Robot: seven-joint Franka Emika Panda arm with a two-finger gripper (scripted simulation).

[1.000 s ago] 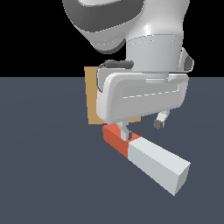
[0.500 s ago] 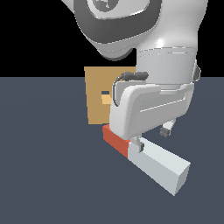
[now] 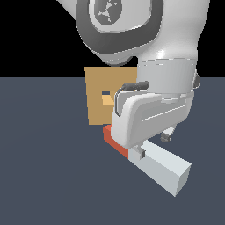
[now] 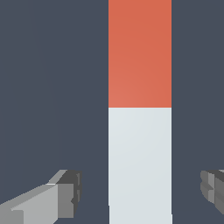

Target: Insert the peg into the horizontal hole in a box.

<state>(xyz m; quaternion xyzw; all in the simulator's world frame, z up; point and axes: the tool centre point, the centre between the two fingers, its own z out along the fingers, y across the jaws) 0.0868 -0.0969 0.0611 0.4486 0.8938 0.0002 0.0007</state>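
Note:
The peg (image 3: 167, 169) lies flat on the dark floor, its red end (image 3: 115, 140) toward the tan box (image 3: 97, 105) and its pale grey-white part toward the exterior view's right. The box stands just behind the red end, with the small square hole (image 3: 107, 99) partly showing beside the hand. My gripper (image 3: 153, 146) is open and straddles the peg's white part close to the red section, with one finger (image 3: 141, 154) on each side. In the wrist view the peg (image 4: 140, 131) runs between the fingers (image 4: 65, 194), apart from both; my gripper (image 4: 140, 192) holds nothing.
The dark grey-blue floor (image 3: 44, 176) spreads all around. The arm's large white and grey body (image 3: 132, 30) fills the upper part of the exterior view and hides part of the box.
The hand has come down toward the peg and turned, so the fingers now flank it. The box's hole has come into view. The peg has not moved.

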